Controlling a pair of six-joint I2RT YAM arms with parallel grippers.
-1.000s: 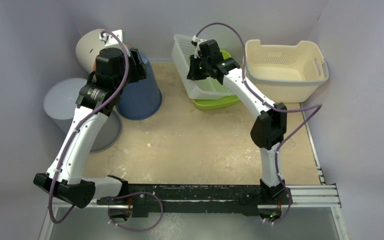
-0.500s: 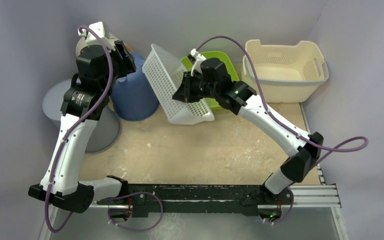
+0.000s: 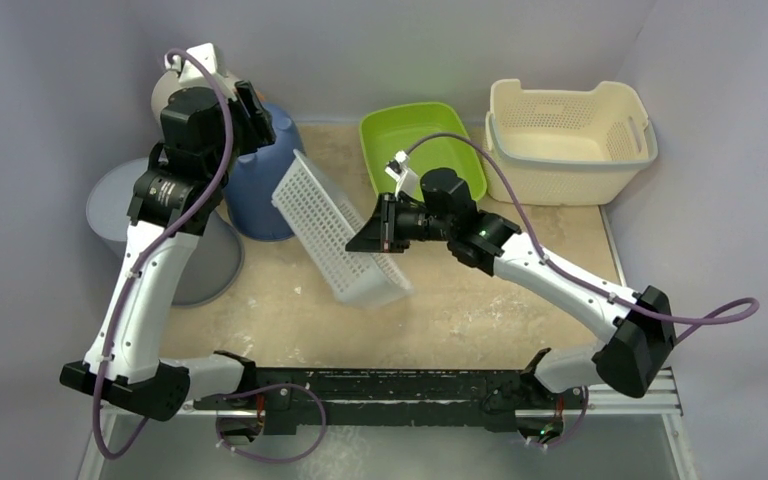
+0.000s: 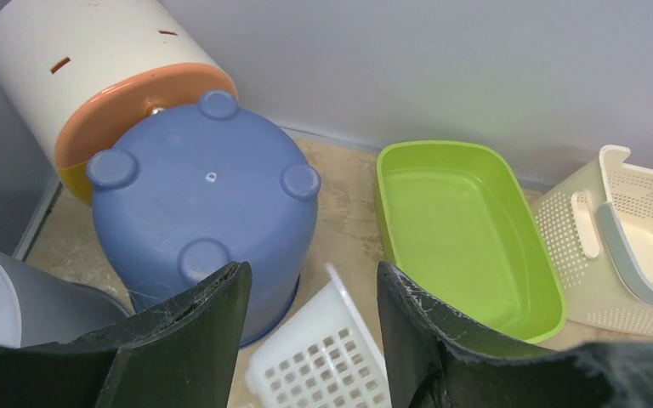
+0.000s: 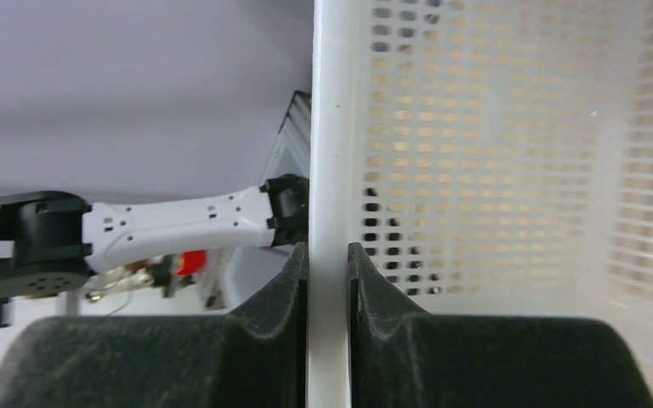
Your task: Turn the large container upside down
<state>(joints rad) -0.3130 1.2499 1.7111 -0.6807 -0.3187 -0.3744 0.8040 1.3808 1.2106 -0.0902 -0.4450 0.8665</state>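
The white perforated basket (image 3: 328, 228) is tipped on its side over the sandy table, its base facing left and its lower corner near the table. My right gripper (image 3: 377, 236) is shut on its rim, which runs straight between my fingers in the right wrist view (image 5: 329, 127). My left gripper (image 3: 262, 113) is open and empty, held high above the upside-down blue bucket (image 3: 258, 190). In the left wrist view the basket's corner (image 4: 323, 365) shows below and between my open fingers (image 4: 221, 297).
A green tub (image 3: 422, 140) stands upright at the back centre. A cream laundry basket (image 3: 570, 125) stands at the back right. A grey bin (image 3: 120, 205) and a white and orange cylinder (image 3: 173, 92) crowd the back left beside the blue bucket.
My right gripper has lifted the white basket out of the green tub, carried it forward and left, and tipped it onto its side. My left arm has shifted slightly.
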